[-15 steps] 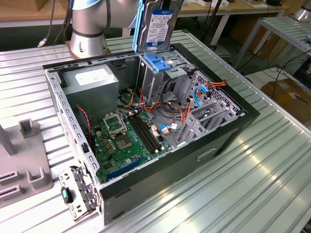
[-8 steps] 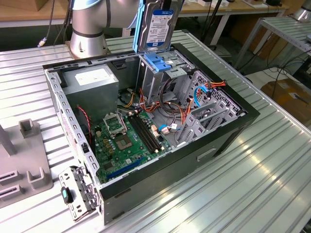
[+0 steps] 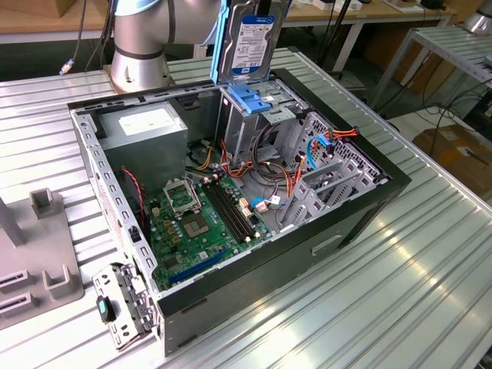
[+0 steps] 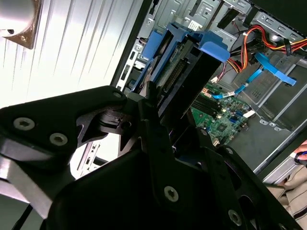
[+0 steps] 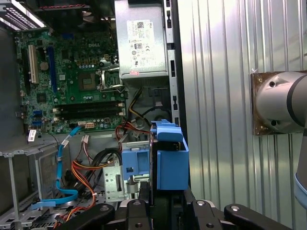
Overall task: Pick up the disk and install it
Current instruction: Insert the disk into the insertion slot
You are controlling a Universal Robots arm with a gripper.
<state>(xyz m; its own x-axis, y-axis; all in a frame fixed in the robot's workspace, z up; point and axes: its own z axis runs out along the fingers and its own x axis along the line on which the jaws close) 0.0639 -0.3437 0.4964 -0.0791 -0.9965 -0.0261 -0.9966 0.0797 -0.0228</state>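
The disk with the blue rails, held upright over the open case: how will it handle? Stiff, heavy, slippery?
The disk looks like a rigid metal block, so it probably won't flex. It is likely heavy for its size, and standing on edge over the drive cage it may swing if gripped loosely. Its blue plastic rails look smooth, perhaps slippery.

Everything sits on a ribbed metal table (image 3: pixel 400 300). It's pretty shiny, with strong glare off the grooves in both wrist views. Behind it there's a wooden workbench (image 3: pixel 46 23) with cables (image 3: pixel 74 54) hanging off the edge. Off to the exterior view's right: another metal table (image 3: pixel 453 46) and a cardboard box (image 3: pixel 461 146) on the floor (image 3: pixel 407 123).
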